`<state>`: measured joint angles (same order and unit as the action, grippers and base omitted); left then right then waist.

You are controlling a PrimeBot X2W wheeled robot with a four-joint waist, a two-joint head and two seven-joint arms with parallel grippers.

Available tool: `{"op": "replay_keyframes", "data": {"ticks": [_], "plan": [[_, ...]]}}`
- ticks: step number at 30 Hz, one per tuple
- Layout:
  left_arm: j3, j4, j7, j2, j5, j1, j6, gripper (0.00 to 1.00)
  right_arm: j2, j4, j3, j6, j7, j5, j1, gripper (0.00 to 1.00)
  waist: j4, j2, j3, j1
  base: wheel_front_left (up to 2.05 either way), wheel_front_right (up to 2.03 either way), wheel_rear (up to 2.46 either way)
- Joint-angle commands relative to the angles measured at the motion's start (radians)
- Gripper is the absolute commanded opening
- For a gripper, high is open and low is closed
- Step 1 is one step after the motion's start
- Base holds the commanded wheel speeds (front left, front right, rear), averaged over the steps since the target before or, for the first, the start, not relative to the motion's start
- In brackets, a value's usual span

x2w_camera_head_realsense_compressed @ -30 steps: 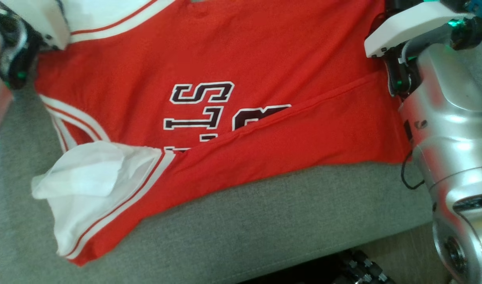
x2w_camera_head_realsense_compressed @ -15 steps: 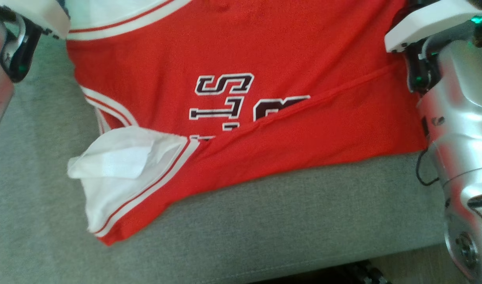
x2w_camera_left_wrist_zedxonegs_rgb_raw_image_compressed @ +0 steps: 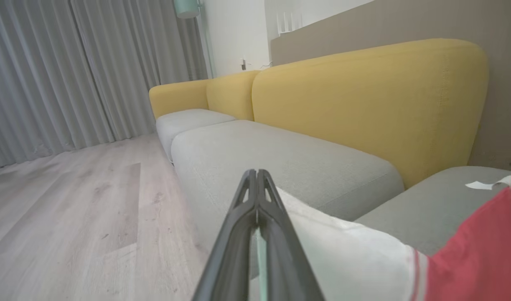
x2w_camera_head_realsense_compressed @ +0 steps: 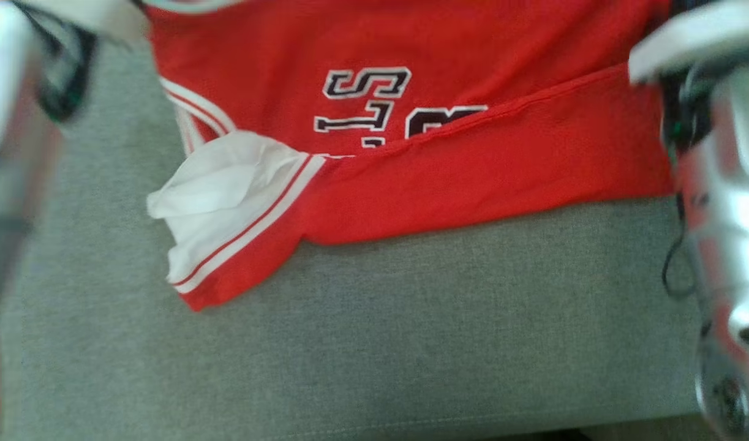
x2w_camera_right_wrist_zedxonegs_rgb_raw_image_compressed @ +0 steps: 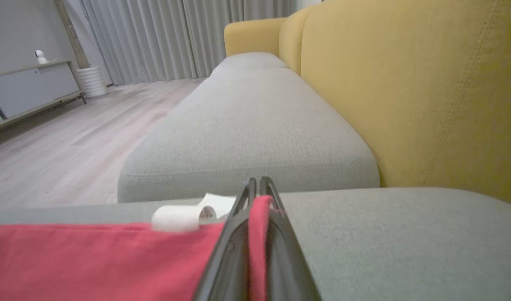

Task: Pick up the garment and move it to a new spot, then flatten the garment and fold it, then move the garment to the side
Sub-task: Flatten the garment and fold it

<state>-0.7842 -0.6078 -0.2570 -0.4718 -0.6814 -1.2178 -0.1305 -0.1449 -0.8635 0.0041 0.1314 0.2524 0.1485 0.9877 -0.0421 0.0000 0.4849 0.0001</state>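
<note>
The garment [x2w_camera_head_realsense_compressed: 447, 177] is a red jersey with dark letters and white sleeves, lying on the grey sofa seat [x2w_camera_head_realsense_compressed: 374, 343]. Its lower part is folded up over the letters, and a loose white sleeve [x2w_camera_head_realsense_compressed: 227, 196] hangs out at the left. In the left wrist view my left gripper [x2w_camera_left_wrist_zedxonegs_rgb_raw_image_compressed: 257, 179] is shut on the garment's white sleeve [x2w_camera_left_wrist_zedxonegs_rgb_raw_image_compressed: 343, 251]. In the right wrist view my right gripper [x2w_camera_right_wrist_zedxonegs_rgb_raw_image_compressed: 257, 186] is shut on a red fold of the garment [x2w_camera_right_wrist_zedxonegs_rgb_raw_image_compressed: 92, 259]. Both arms stand at the garment's far corners, blurred in the head view.
The yellow backrest [x2w_camera_right_wrist_zedxonegs_rgb_raw_image_compressed: 405, 83] runs behind the grey seat cushions [x2w_camera_left_wrist_zedxonegs_rgb_raw_image_compressed: 288, 159]. Wooden floor [x2w_camera_left_wrist_zedxonegs_rgb_raw_image_compressed: 71, 200] lies in front of the sofa, with grey curtains [x2w_camera_left_wrist_zedxonegs_rgb_raw_image_compressed: 71, 62] and a low cabinet [x2w_camera_right_wrist_zedxonegs_rgb_raw_image_compressed: 29, 88] beyond. My right arm's silver body [x2w_camera_head_realsense_compressed: 729, 245] stands at the seat's right edge.
The garment has been drawn away from the sofa's front edge, its loose sleeve trailing along. The head picture has shifted too. Both grippers stay shut.
</note>
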Motion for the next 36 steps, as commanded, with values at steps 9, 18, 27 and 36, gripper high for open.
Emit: {"op": "replay_keyframes", "data": {"ticks": [9,18,27,36], "plan": [[0.233,0.170,-0.005,0.054,0.124,0.406,0.004,0.00,-0.029,0.106,0.023,-0.001,0.009,0.054,-0.278,0.00,0.057,0.0000,-0.167,-0.0001,0.00,0.00,0.00],[0.380,0.251,-0.005,0.178,0.184,0.783,0.000,0.00,-0.024,0.135,-0.004,-0.001,0.009,0.126,-0.482,0.00,0.086,0.0000,-0.263,-0.0001,0.00,0.00,0.00],[0.554,0.269,-0.005,0.292,0.335,0.948,0.024,1.00,0.032,0.249,-0.069,-0.001,0.009,0.071,-0.575,1.00,0.095,0.0000,-0.320,-0.0001,0.00,0.00,0.00],[0.713,0.281,-0.005,0.399,0.493,1.119,0.066,1.00,0.090,0.275,-0.117,-0.001,0.009,0.026,-0.712,1.00,0.079,0.0000,-0.409,-0.0001,0.00,0.00,0.00]]}}
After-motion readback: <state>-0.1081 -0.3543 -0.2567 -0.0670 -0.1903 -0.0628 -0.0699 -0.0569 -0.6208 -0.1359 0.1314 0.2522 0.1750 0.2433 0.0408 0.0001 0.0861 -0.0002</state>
